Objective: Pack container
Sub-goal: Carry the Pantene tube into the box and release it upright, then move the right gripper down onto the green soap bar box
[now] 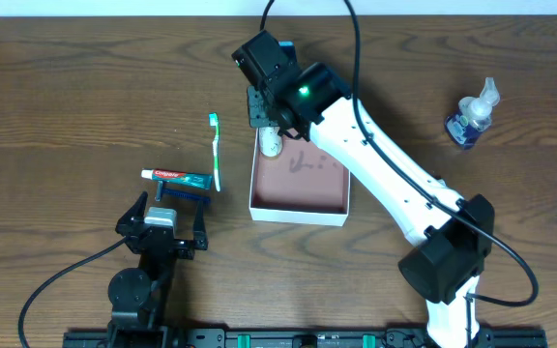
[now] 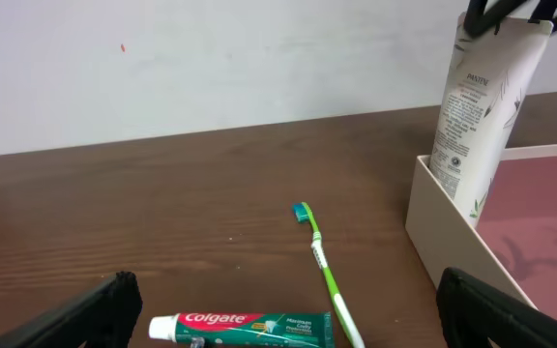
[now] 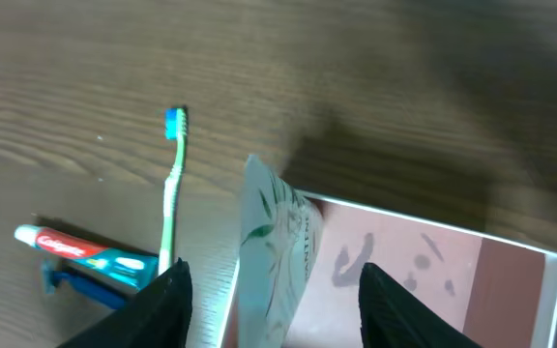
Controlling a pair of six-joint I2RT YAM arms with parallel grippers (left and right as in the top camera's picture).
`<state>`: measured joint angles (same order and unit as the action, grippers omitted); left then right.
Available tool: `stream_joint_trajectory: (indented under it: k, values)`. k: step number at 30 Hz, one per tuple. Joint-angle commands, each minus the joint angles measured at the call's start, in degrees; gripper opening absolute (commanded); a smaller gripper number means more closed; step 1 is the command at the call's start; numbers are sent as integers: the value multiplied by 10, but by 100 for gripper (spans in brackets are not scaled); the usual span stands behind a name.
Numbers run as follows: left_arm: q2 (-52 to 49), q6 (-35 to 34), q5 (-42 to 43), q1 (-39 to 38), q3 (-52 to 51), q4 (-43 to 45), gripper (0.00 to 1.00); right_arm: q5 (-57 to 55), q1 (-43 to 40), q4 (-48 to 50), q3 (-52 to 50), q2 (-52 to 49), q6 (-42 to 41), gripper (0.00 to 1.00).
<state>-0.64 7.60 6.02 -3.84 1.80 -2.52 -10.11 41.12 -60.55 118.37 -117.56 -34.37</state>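
At container (image 1: pixel 298 215) far-left corner, R hand (image 3: pixel 277 295) is open around upright tube (image 2: pixel 472 116).

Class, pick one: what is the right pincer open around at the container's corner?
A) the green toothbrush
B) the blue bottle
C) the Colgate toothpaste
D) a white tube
D: the right pincer is open around the top of the white tube, its lower end inside the container.

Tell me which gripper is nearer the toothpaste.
Left. The left gripper sits just short of the toothpaste; the right gripper is open around a tube at the container, farther away.
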Motion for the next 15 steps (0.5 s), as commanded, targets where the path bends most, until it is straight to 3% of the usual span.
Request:
stream_joint_trajectory:
  k: [1,10,15]
  values:
    - [0,7,6,3,-16,-10,98,-9,5,-13,16,26,-25,53]
    - [0,7,6,3,-16,-10,98,-49,-27,-76,17,123,-24,67]
    - [0,7,6,3,-16,-10,98,-51,-102,-159,16,215,-25,71]
